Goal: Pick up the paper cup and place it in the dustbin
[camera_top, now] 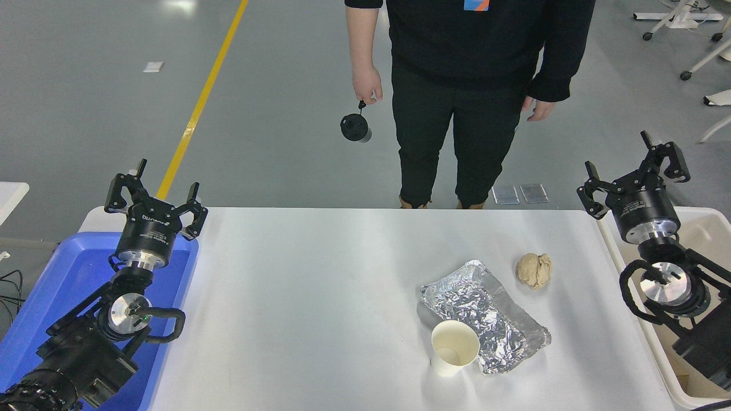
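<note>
The cream-white paper cup [454,347] stands upright on the white table [320,297], right of centre near the front, touching the front-left edge of a crumpled silver foil tray [485,311]. The cream-white dustbin [705,228] sits off the table's right edge, partly hidden by my right arm. My right gripper [634,162] is open and empty, raised above the bin's far end, well to the right of and beyond the cup. My left gripper [154,191] is open and empty, parked at the left above the blue tub.
A beige crumpled paper ball [534,270] lies just beyond the foil tray. A blue plastic tub [68,285] sits off the table's left edge. A person in black stands at the far side, holding a small black cup [355,127] in one hand.
</note>
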{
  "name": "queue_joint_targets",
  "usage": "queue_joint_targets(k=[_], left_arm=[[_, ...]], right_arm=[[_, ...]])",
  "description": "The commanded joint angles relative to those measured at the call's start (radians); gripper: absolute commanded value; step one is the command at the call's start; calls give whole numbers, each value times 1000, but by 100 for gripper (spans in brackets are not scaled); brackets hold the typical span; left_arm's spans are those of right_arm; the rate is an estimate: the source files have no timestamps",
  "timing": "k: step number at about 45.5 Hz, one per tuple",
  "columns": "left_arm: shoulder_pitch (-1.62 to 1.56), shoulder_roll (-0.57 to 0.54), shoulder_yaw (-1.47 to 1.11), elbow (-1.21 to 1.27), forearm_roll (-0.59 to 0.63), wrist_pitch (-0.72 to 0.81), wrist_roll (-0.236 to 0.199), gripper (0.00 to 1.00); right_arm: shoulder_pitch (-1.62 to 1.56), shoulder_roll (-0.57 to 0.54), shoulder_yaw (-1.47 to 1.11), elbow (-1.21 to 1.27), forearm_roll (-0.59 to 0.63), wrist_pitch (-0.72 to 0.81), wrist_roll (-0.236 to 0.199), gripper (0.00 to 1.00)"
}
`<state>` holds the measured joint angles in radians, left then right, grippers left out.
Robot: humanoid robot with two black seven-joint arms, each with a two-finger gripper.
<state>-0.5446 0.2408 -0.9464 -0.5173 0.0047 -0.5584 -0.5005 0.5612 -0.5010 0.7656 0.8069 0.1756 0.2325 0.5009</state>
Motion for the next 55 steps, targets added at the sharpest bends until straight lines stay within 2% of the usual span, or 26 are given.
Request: queue_joint_targets(k=[1, 55], left_arm=[[0, 0, 0, 0, 0, 0, -1, 98], [0, 0, 0, 0, 0, 0, -1, 98]], right_arm=[[0, -1, -9, 2, -1, 1, 1, 100], [9, -2, -34, -15, -4, -1, -1, 100]])
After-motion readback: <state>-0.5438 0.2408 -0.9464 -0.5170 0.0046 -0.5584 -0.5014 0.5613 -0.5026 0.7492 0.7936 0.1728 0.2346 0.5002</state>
